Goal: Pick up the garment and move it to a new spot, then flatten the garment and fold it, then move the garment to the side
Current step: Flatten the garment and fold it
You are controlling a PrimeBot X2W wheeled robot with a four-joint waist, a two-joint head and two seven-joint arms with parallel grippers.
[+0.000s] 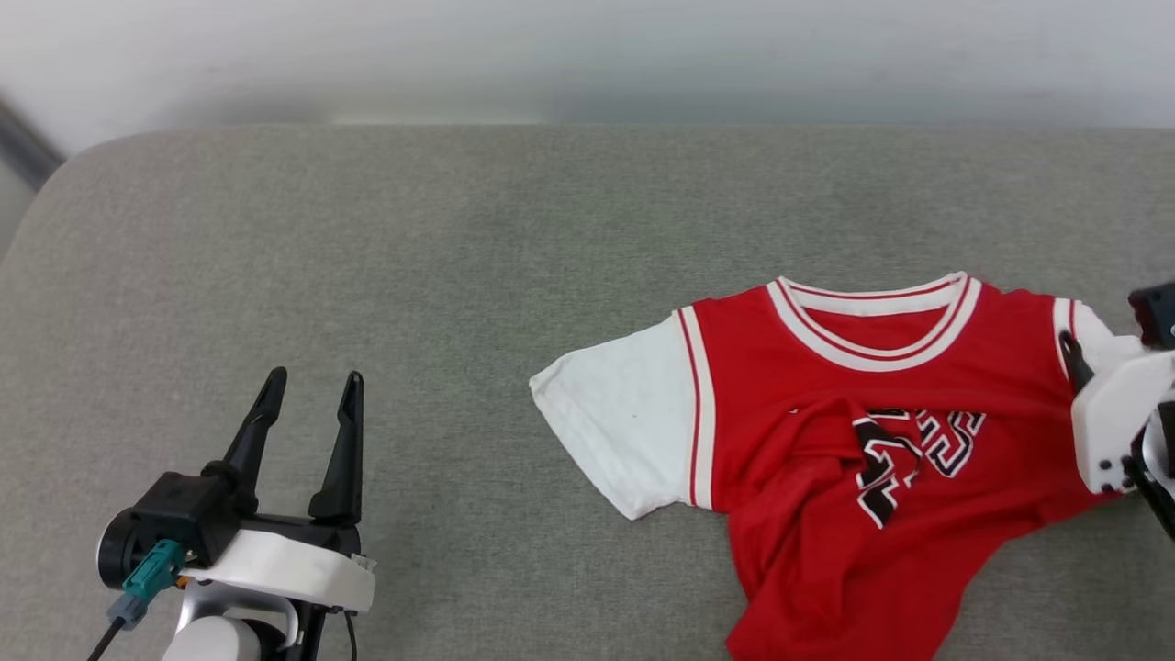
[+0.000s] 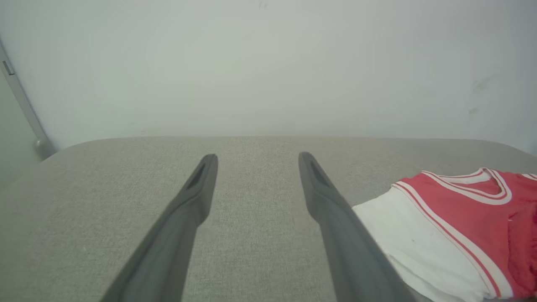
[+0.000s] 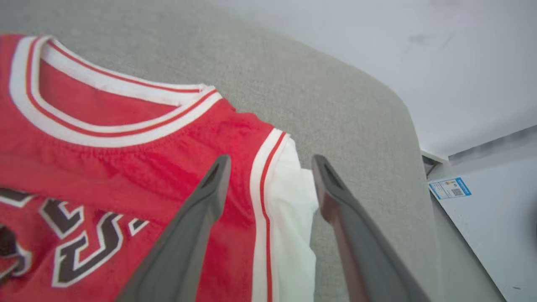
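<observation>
Red jersey T-shirt [image 1: 826, 441], white sleeves: chest up, lower part rumpled, on right half of grey cushion [image 1: 459, 229]. Left gripper [image 1: 315, 376]: over cushion's left front, fingers spread wide, holding nothing. Right gripper [image 3: 272, 161]: near cushion's right edge, fingers parted above T-shirt's sleeve seam, gripping nothing.

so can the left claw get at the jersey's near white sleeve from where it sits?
Probably yes. The left claw stands open, and bare grey cushion is all that lies between it and the white sleeve of the garment, which is spread flat toward that side.
</observation>
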